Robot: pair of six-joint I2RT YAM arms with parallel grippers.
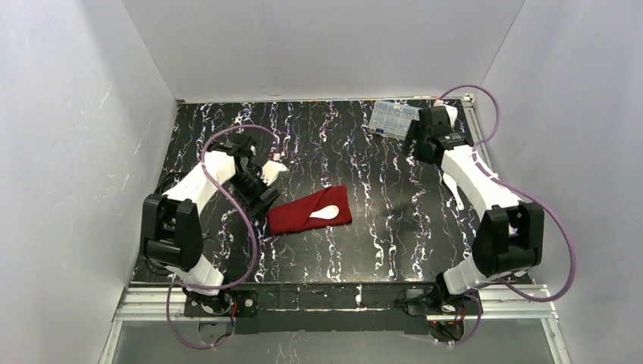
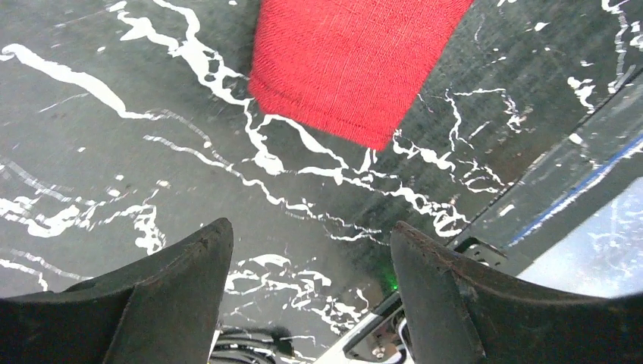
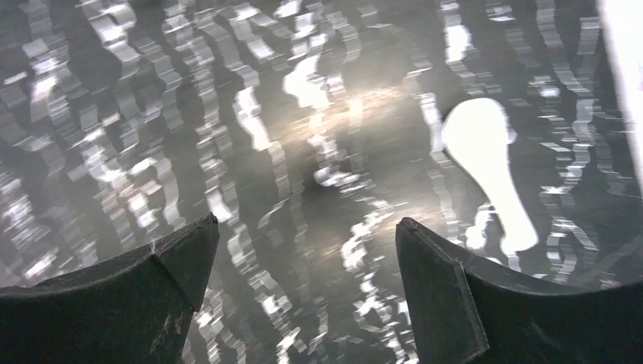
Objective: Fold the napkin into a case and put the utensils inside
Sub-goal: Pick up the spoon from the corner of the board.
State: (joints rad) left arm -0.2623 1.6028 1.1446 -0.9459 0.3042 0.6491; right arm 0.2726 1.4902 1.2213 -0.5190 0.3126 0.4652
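Observation:
The napkin lies folded as a deep red oblong case [image 1: 303, 212] at the table's middle. One white utensil's rounded head [image 1: 325, 214] sticks out on top of it. The second white utensil [image 1: 455, 192] lies on the table beside the right arm; it also shows in the right wrist view [image 3: 485, 155], right of the fingers. My left gripper [image 1: 264, 195] is open and empty just left of the case, whose near end shows in the left wrist view [image 2: 352, 61] ahead of the gripper [image 2: 307, 243]. My right gripper [image 1: 416, 149] is open and empty above the table [image 3: 307, 235].
A clear plastic compartment box [image 1: 394, 119] stands at the back right, close behind the right gripper. The black marbled tabletop [image 1: 364, 167] is walled in by white panels. A metal rail [image 1: 341, 297] runs along the near edge by the arm bases.

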